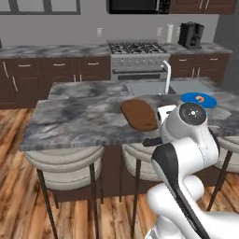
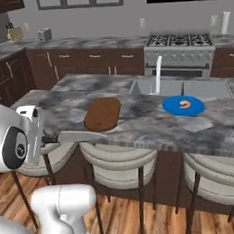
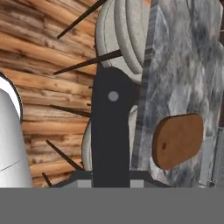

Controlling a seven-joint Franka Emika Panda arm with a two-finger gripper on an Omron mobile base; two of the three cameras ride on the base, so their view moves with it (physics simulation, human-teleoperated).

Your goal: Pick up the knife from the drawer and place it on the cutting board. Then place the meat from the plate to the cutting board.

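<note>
My gripper (image 3: 111, 175) is shut on the knife's black handle (image 3: 109, 127), which runs up the middle of the hand view. From the right base, the knife (image 2: 81, 137) sticks out of the gripper (image 2: 44, 140) with its silver-grey blade pointing right, level with the island's front edge and above the stools. The oval brown cutting board (image 1: 139, 114) (image 2: 103, 114) (image 3: 178, 140) lies on the marble island just beyond the blade. Farther right is the blue plate (image 1: 189, 98) (image 2: 172, 105) with the small orange-red meat (image 1: 200, 98) (image 2: 186, 103) on it. The drawer is out of view.
Grey padded stools (image 1: 65, 163) (image 2: 119, 161) stand along the island's front edge (image 2: 155, 141), under the knife. A sink (image 2: 206, 89) with a white faucet (image 1: 167, 77) (image 2: 157, 74) lies behind the plate. The stove (image 1: 137, 58) and dark cabinets line the back wall.
</note>
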